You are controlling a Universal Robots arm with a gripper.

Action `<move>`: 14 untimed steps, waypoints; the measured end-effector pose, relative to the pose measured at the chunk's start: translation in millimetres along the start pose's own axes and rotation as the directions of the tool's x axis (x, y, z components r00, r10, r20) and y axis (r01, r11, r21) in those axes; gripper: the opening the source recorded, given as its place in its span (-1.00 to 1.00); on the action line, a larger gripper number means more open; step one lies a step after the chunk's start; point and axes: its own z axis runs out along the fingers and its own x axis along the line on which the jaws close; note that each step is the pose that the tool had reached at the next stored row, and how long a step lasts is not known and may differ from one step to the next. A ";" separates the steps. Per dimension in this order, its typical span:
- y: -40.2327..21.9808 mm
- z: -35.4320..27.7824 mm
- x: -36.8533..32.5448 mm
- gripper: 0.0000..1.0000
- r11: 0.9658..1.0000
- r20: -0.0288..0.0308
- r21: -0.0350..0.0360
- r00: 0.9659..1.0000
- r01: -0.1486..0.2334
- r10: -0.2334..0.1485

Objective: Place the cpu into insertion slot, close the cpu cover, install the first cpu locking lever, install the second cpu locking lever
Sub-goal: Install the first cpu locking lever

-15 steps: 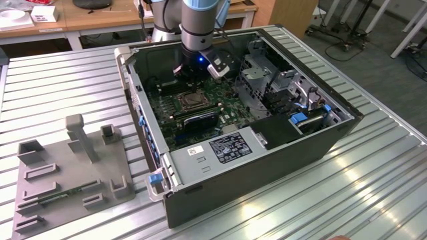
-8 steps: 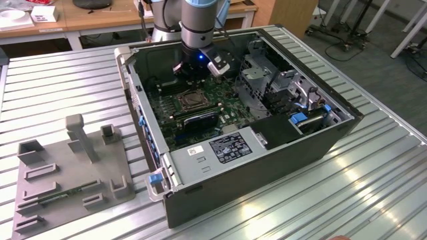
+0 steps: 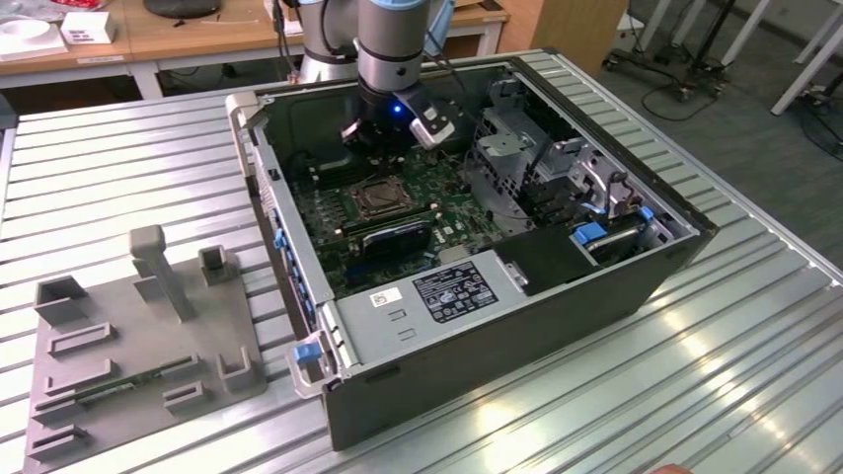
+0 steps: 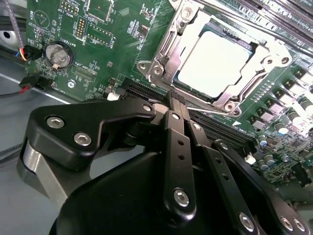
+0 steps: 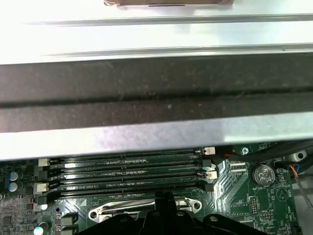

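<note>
At the exterior view's left, a grey fixture tray (image 3: 145,336) lies on the slatted metal surface (image 3: 118,168). To its right, an open computer case (image 3: 527,336) rests on its side. The arm (image 3: 389,49) reaches steeply down from the far edge into the case, its wrist bent so that the tool (image 3: 389,148) points at the motherboard (image 3: 395,212).

In the second wrist view, the tool (image 4: 177,100) has its fingers pressed together with nothing between them, the tips just beside the socket's edge. The cpu (image 4: 215,66) sits flat in its socket, its pale metal top facing up. The cpu cover (image 4: 166,49) lies down around it as a metal frame. A coin battery (image 4: 59,54) sits well apart from the socket on the green board. In the first wrist view, memory slots (image 5: 127,171) run in parallel rows between the socket and the case wall.
</note>
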 end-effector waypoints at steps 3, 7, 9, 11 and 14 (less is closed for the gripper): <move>-0.2 -0.3 1.5 -0.79 1.000 0.001 -0.004 1.000 0.000 0.000; -0.4 -0.4 5.3 -0.79 1.000 0.004 -0.022 1.000 0.000 0.001; -0.6 -0.5 6.9 -0.79 0.999 0.005 -0.035 1.000 -0.001 0.001; -0.7 -0.6 8.2 -0.79 0.999 0.005 -0.048 1.000 -0.004 0.005; -0.7 -0.7 8.6 -0.79 0.998 0.007 -0.055 1.000 -0.020 0.020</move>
